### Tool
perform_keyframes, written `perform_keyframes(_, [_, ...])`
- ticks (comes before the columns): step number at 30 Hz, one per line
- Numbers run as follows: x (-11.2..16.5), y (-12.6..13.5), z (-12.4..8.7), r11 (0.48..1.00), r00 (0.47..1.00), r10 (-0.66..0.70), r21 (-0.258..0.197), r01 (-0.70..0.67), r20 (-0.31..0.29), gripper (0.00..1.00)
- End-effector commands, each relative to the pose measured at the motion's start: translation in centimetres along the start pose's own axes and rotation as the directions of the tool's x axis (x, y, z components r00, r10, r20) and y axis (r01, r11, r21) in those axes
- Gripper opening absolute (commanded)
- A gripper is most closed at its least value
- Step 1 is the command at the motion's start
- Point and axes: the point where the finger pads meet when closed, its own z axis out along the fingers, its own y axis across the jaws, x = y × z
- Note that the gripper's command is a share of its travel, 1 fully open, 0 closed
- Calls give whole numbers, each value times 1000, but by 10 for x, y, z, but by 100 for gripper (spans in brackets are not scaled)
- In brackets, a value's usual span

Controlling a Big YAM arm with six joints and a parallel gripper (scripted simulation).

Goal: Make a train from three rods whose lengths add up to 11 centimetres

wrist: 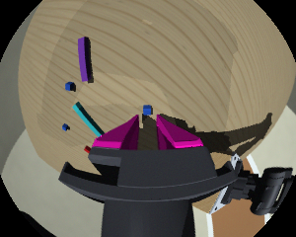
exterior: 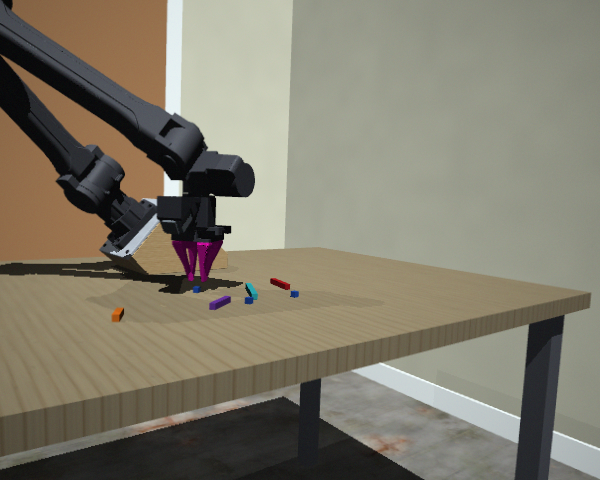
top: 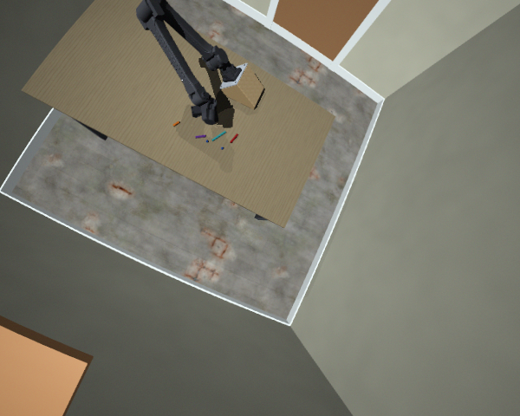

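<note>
The magenta-fingered gripper (exterior: 196,277) is hovering narrowly parted and empty just above the small blue rod (exterior: 196,289), which is lying at nine o'clock from the long turquoise rod (exterior: 251,290). It should be descending straight, keeping the rod centred.

Matt wood-grain table (exterior: 341,330); smooth plastic-looking rods; matt dark arm (exterior: 83,87).
</note>
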Motion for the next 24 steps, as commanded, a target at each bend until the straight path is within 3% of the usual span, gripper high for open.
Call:
perform_keyframes(1, [0, 14, -4, 1000, 1000, 16, -23, -16, 7, 23])
perform_keyframes(24, [-1, 16, -5, 1000, 1000, 16, -25, -16, 8, 23])
